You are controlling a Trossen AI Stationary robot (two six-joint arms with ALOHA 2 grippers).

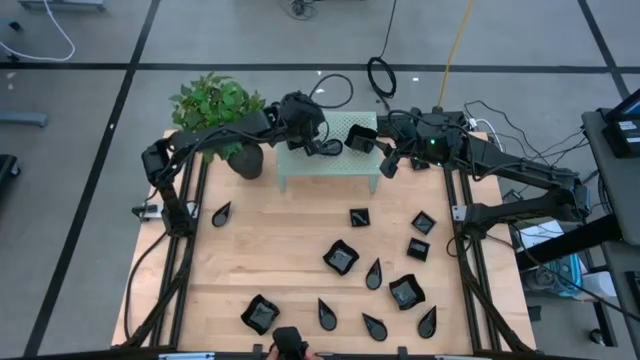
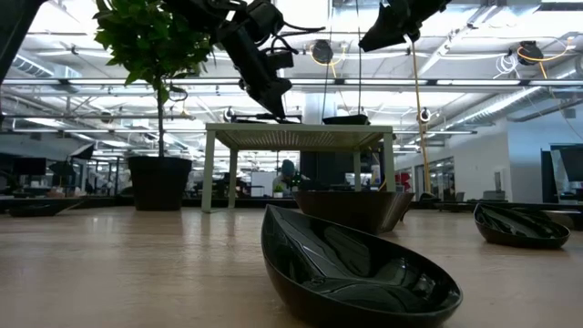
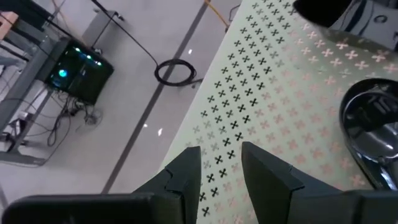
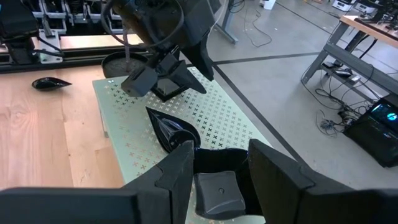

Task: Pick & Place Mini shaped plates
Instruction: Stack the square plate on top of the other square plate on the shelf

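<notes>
A pale green perforated stand (image 1: 330, 172) sits at the table's far middle. My left gripper (image 3: 221, 149) hovers open just over its top, nothing between the fingers. A small square plate (image 4: 165, 92) lies on the stand beneath it, and a teardrop plate (image 4: 171, 134) lies beside that. My right gripper (image 4: 221, 146) is higher, over the stand's right end (image 1: 390, 165), shut on a square plate (image 4: 217, 186). Several more black plates lie on the wood: wavy squares (image 1: 341, 258), teardrops (image 1: 373, 273) and flat squares (image 1: 359, 216). My right gripper pinches the square plate between its two fingers by two opposite sides (image 4: 202, 162). The plate is tilted steeply and fills the gap between them. The fingers reach in from the table's right, slanting slightly down. The plate is lifted clear above the stand.
A potted plant (image 1: 245, 160) stands just left of the stand, under the left arm. In the low view, a teardrop plate (image 2: 355, 273) and a wavy plate (image 2: 351, 208) lie in front of the stand. Bare wood (image 1: 260, 240) shows between the stand and the scattered plates.
</notes>
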